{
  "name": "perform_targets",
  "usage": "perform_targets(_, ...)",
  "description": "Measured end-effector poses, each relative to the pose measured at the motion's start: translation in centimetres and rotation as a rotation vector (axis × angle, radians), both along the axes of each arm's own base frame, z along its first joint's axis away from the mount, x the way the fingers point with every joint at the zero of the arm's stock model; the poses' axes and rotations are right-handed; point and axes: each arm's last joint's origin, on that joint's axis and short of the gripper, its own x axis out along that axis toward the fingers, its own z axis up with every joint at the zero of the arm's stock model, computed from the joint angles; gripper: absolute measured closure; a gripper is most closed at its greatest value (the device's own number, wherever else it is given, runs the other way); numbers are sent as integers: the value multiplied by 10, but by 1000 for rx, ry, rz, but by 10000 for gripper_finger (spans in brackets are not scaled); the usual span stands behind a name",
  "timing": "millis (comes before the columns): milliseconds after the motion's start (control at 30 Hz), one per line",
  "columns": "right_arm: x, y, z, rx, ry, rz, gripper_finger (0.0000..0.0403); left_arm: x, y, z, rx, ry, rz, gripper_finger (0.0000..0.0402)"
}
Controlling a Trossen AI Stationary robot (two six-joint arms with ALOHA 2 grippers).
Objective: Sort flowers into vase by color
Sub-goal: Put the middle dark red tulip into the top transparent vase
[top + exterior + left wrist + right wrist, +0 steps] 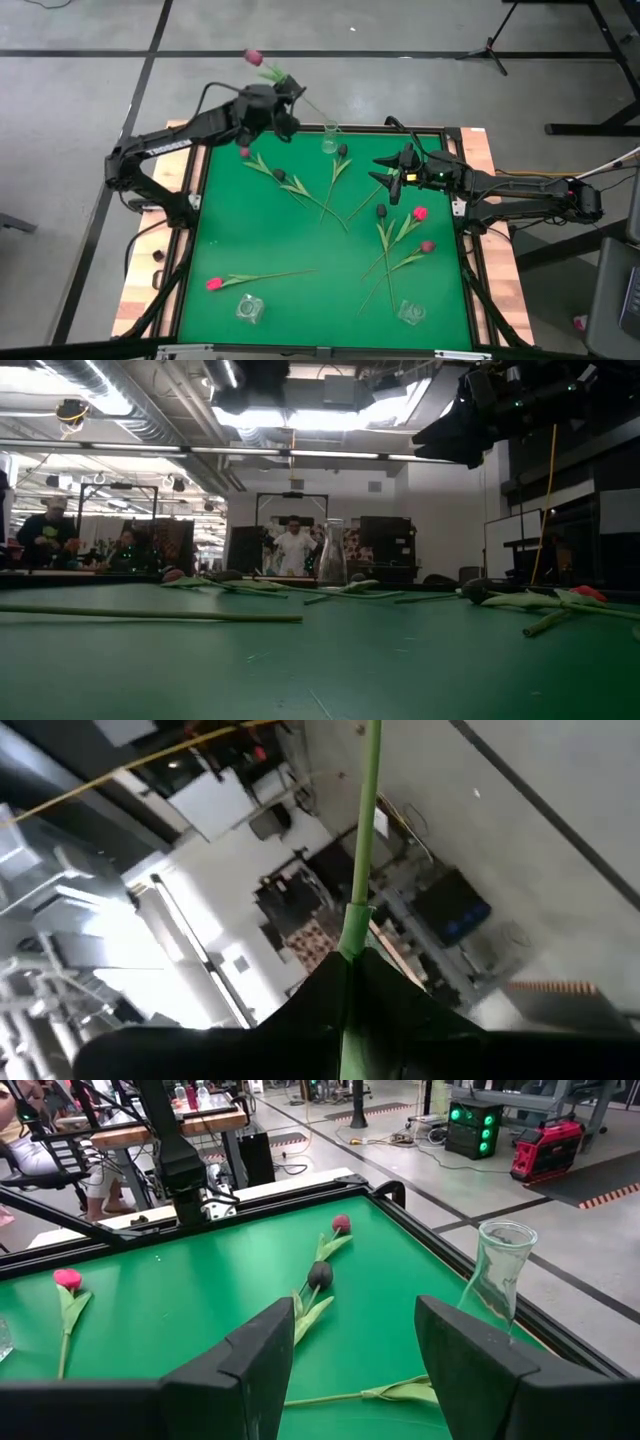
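- The green table [250, 245] fills the middle of the high view, with the flowers scattered over it.
- The left gripper [283, 112], at the upper centre of the high view, is clamped on the stem of a mauve tulip [253, 58]. The head sticks out past the table's far edge, and the stem end slants toward the glass vase [330, 137] at the top-centre edge.
- The right gripper [394, 178], right of centre, hangs with its fingers spread wide and empty above the table.
- Handling, as a judgement: the tulips look light, with thin, springy stems that could swing. A hold low on the stem should steer the tip into the narrow neck better. The vase looks light and tippable.
- Count of flowers: nine that I can make out. Eight lie on the table: three pink-red, such as the one at lower left [214, 284], and about four near-black and one mauve. One more is held.
- Count of vases: three, with two more at the lower left [248, 308] and lower right [410, 313].
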Motion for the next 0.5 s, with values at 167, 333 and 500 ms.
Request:
perform_targets(167, 0, 0, 0, 6, -2, -1, 194, 12, 31, -16, 52, 115, 5, 388)
perform_targets(333, 0, 0, 0, 22, -6, -4, 194, 25, 50, -30, 87, 149, 7, 388)
perform_targets(500, 0, 0, 0, 23, -6, -5, 194, 37, 57, -35, 164, 209, -41, 388)
